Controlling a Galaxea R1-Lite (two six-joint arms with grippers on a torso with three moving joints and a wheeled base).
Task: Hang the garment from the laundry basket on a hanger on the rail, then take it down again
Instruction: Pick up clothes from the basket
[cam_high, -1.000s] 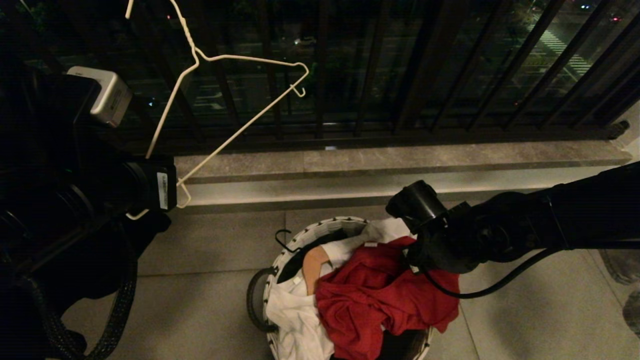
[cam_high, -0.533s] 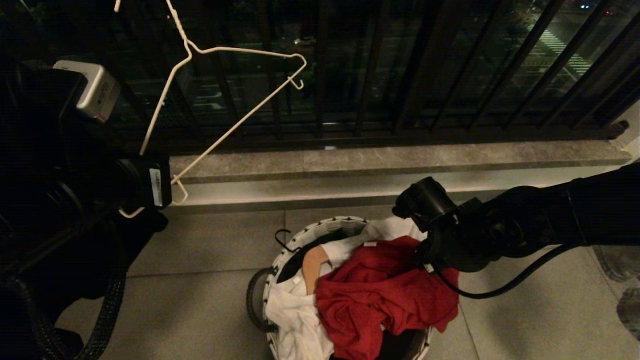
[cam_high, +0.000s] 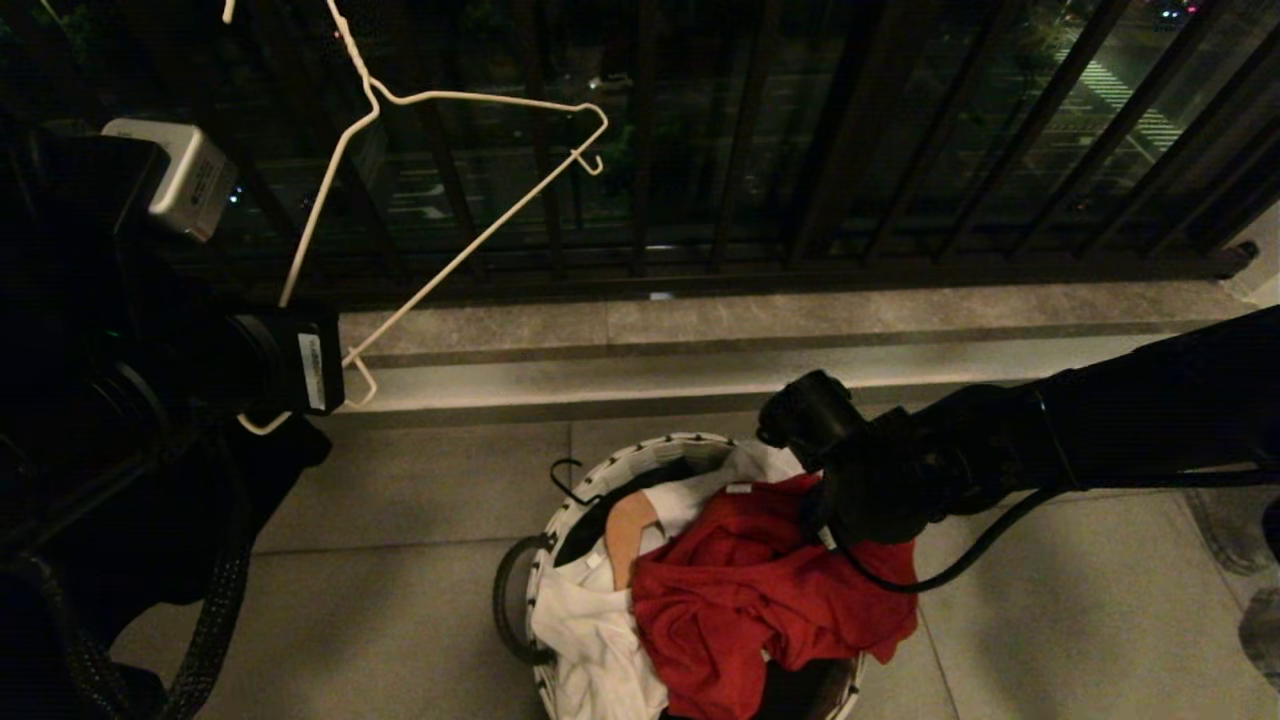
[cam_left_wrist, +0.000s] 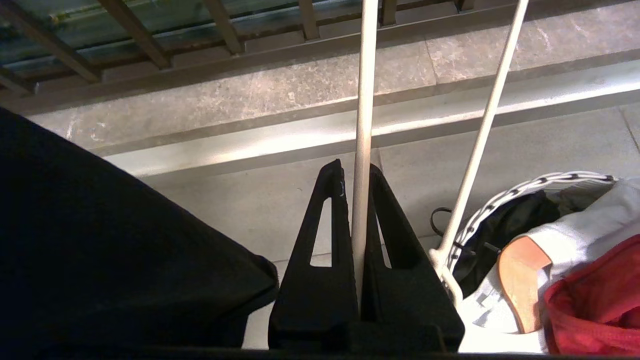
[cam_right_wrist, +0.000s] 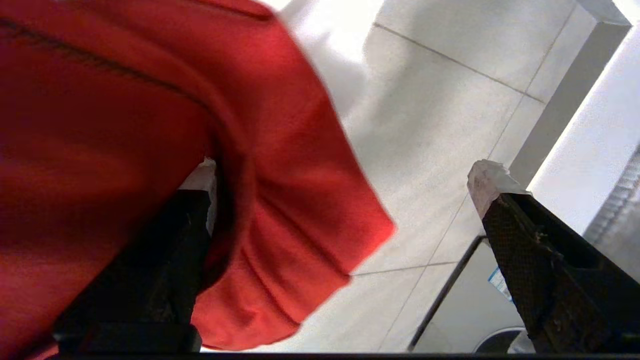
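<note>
Two grippers share the pick-up step: the left gripper (cam_left_wrist: 358, 225), at the frame's left, is clamped on the white hanger (cam_high: 470, 165). The right gripper (cam_right_wrist: 345, 200), lower right, stands wide open at the red garment (cam_high: 770, 590) in the laundry basket (cam_high: 640, 455), holding nothing. Next, it likely needs to close on the cloth.

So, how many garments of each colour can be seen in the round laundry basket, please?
Red T-shirt: 1
White T-shirt: 1
Black garment: 1
Total: 3 in the black-and-white rimmed basket

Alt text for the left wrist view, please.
The left gripper, jaws shut, clamps one bar of the white wire hanger above a tiled floor. Beside it sits the basket with a red shirt, white clothing and a wooden hanger.
</note>
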